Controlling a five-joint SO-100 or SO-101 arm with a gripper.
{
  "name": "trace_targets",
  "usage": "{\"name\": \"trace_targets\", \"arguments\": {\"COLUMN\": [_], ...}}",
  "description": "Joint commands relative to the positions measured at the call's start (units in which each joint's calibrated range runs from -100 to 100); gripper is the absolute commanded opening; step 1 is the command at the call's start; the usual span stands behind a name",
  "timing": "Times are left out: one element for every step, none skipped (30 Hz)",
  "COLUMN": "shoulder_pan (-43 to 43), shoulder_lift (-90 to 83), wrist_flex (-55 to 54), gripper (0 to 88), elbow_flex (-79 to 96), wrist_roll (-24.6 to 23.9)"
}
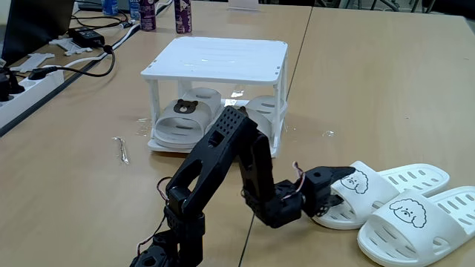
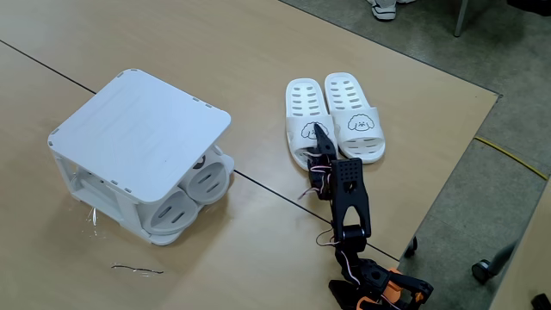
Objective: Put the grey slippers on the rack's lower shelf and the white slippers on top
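On the left, in both fixed views, the rack (image 1: 215, 58) stands on the surface (image 1: 371, 89), its solid top bare. The 2 grey slippers (image 1: 187, 117) sit side by side on the lower shelf (image 1: 159, 142), openings facing the near side. A thin metal piece (image 1: 122, 150) lies on the surface just left of the rack. To the right, my arm (image 1: 237, 159) reaches low toward the 2 white slippers (image 1: 404, 208), which lie together on the surface, well apart from the rack. My gripper (image 1: 335, 194) is at the left white slipper's opening, its upper finger over the strap; I cannot tell whether it is clamped.
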Motion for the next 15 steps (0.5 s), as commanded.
{"name": "trace_targets", "arguments": {"shoulder_pan": [0.6, 0.6, 0.6, 0.6, 0.6, 0.6, 0.6, 0.6, 0.6, 0.6, 0.6, 1.0, 1.5, 1.8, 2.0], "shoulder_lift": [-0.7, -0.7, -0.7, -0.5, 0.1, 1.4, 2.4, 3.0, 3.0, 2.9, 2.4, 0.8, -1.8, -5.8, -9.4], "wrist_flex": [9.3, 11.5, 13.5, 15.2, 16.4, 17.2, 17.2, 17.3, 17.3, 17.3, 17.2, 17.2, 17.3, 18.5, 20.6], "gripper": [29.7, 29.4, 29.1, 29.0, 28.9, 25.5, 17.6, 7.2, 0.0, 2.3, 1.6, 0.4, 0.6, 0.6, 0.6], "elbow_flex": [-11.6, -13.6, -15.4, -16.7, -18.0, -19.5, -20.5, -21.3, -21.7, -21.9, -22.2, -22.4, -22.4, -22.0, -22.0], "wrist_roll": [0.4, 0.4, 0.4, 0.4, 0.4, 0.4, 0.4, 0.4, 0.4, 0.4, 0.4, 0.4, 0.4, 0.4, 0.4]}}
